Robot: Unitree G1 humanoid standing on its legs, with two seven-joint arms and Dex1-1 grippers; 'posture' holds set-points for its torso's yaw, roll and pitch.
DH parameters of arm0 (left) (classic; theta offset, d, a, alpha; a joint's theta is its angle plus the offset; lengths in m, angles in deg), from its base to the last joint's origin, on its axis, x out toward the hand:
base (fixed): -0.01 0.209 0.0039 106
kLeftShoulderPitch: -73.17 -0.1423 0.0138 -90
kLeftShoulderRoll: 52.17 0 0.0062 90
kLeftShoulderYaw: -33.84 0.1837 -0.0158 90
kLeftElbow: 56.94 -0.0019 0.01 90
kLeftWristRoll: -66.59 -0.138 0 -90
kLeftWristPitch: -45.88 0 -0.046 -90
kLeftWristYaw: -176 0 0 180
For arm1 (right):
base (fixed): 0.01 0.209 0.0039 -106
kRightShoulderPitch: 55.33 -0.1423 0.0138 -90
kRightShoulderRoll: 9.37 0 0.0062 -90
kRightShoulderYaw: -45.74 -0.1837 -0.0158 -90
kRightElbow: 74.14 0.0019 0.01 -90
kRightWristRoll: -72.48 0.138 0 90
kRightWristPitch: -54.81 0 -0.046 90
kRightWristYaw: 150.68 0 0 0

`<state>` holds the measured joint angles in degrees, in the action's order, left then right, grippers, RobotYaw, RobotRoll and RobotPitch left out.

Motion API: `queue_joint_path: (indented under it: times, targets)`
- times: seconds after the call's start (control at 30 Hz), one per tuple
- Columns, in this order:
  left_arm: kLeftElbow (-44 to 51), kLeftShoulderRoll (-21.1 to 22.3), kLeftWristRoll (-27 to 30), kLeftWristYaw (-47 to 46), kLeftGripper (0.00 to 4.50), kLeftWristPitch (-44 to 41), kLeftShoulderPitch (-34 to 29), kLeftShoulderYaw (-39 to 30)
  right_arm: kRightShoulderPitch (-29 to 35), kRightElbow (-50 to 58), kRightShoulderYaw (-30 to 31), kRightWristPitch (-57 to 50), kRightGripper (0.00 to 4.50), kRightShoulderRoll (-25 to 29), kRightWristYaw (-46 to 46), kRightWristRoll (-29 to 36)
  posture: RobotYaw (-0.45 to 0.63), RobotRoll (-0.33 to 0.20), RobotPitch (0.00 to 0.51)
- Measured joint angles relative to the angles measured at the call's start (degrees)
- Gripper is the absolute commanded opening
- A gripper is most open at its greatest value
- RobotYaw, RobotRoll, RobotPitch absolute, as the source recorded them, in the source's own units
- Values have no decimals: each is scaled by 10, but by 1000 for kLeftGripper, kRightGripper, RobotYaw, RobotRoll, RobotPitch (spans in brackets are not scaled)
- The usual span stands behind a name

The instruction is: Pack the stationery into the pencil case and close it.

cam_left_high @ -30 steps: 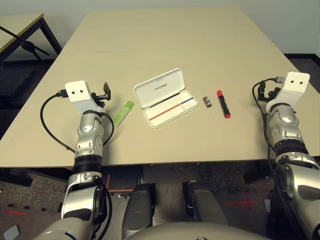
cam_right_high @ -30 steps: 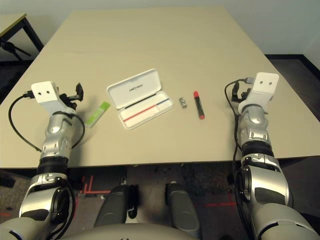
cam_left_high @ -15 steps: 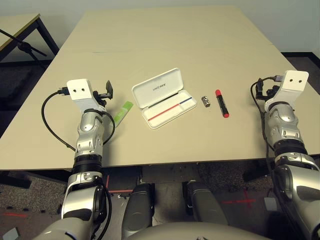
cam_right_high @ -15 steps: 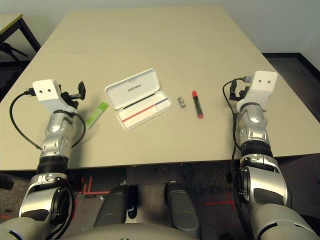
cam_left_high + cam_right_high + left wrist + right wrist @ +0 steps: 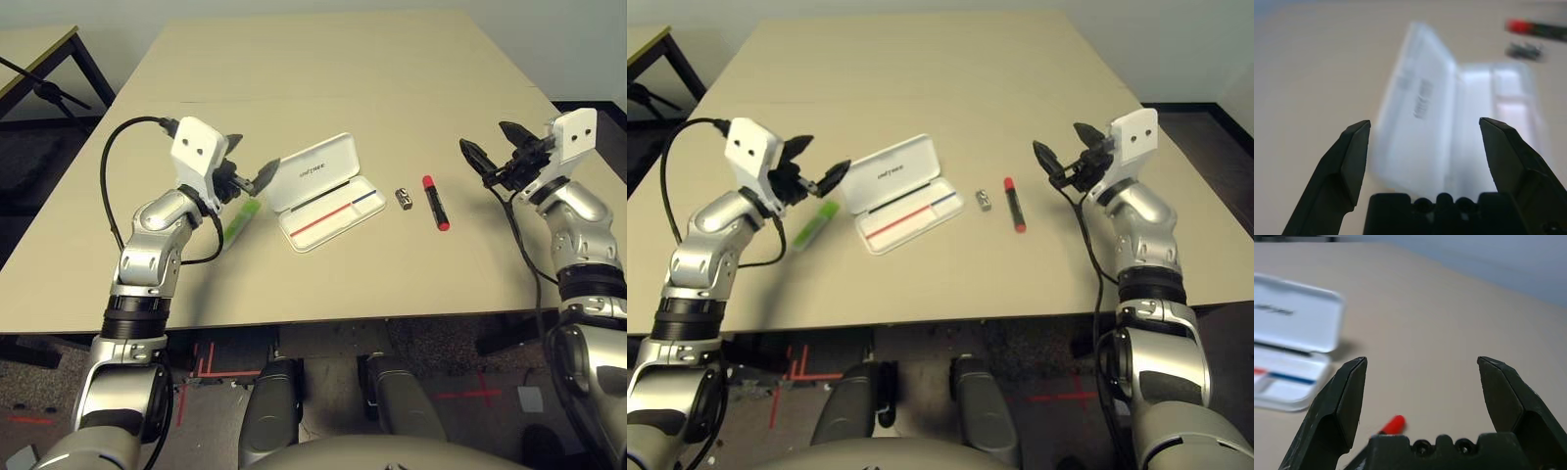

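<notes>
Head views: pencil case (image 5: 321, 192) lies open mid-tabletop (image 5: 343, 88), nothing packed; green stick (image 5: 241, 221) left, metal piece (image 5: 405, 199) and marker (image 5: 435, 203) right.

Wrist views: left end effector (image 5: 1425, 134) and right end effector (image 5: 1420, 377) released, empty. Next, I judge: descend and pinch.

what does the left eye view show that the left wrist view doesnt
Left eye view alone: the light-green highlighter on the table beside the left claw, and the right claw, open, near the table's right edge. Left wrist view alone: a close look between the left claw's open fingers at the case lid. Shared: the open white pencil case, the red marker and the small metal piece.
</notes>
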<state>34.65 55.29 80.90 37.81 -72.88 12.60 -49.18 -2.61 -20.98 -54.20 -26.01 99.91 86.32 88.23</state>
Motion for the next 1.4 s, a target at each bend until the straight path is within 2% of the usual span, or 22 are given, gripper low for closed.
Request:
queue_joint_path:
  times: [0.1,0.23,0.4,0.7,0.93,1.4]
  targets:
    - [11,6,-9,33,4500,-61,13,56,0,21,14,-24,4461,8,77,15,-77,0,151]
    - [20,6,-16,51,4500,-130,45,97,4,50,31,-55,4461,20,141,26,-73,0,155]
    - [22,7,-22,70,4500,-200,88,135,10,63,39,-57,4461,23,162,24,-71,0,161]
    - [42,7,-37,78,4500,-280,126,191,30,74,45,-55,4461,27,177,25,-70,0,164]
    - [66,-16,-37,74,4500,-308,151,204,43,74,45,-46,4461,31,179,25,-71,0,162]
    - [96,-13,-31,76,4500,-333,141,238,46,73,44,-39,4461,34,178,25,-81,0,162]
